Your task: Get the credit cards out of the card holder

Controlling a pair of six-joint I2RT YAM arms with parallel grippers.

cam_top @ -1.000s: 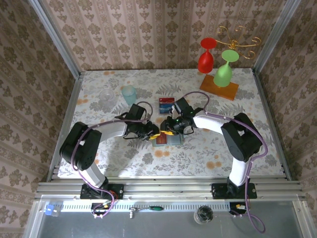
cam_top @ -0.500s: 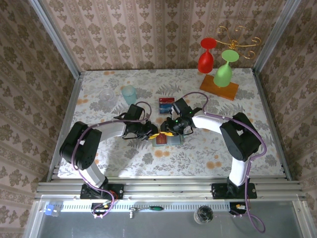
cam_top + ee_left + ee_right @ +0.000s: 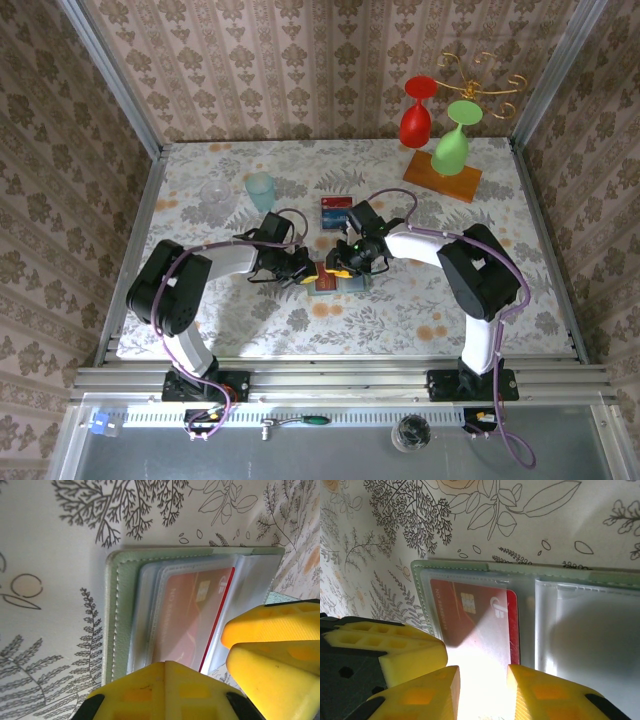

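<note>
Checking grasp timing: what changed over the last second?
The left gripper lowered toward the card holder and closed beside the red card; its elbow shifted slightly right. The right gripper, jaws apart at the holder, barely moved. The loose cards behind stayed put.
</note>
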